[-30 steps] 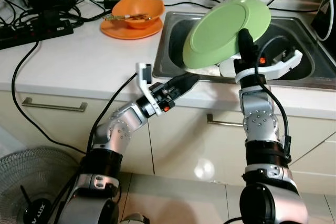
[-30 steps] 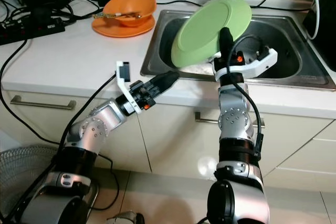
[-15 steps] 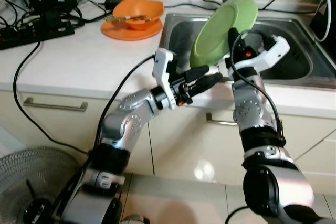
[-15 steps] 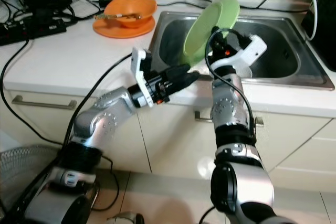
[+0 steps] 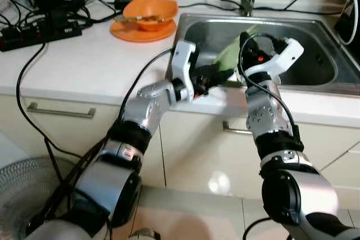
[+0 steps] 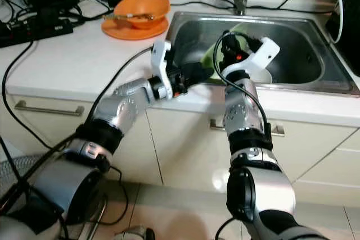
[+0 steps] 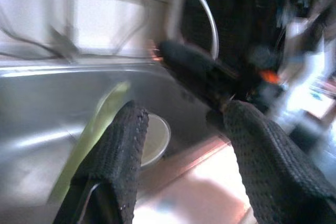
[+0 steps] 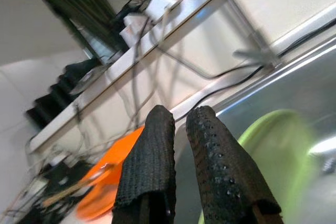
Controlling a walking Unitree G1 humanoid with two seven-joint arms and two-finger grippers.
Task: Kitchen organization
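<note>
Over the steel sink (image 5: 315,37) in the white counter (image 5: 84,63), the green plate (image 5: 228,60) has dropped from overhead into the basin, right tool (image 5: 243,42) clenched empty near its rim, left tool (image 5: 216,74) spread wide beside it: no handover looks close.

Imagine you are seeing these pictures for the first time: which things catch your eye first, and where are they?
The green plate stands out, tilted in the steel sink beside the right gripper. The left gripper reaches over the sink's front edge beside it, fingers apart. An orange bowl sits on the white counter.
</note>
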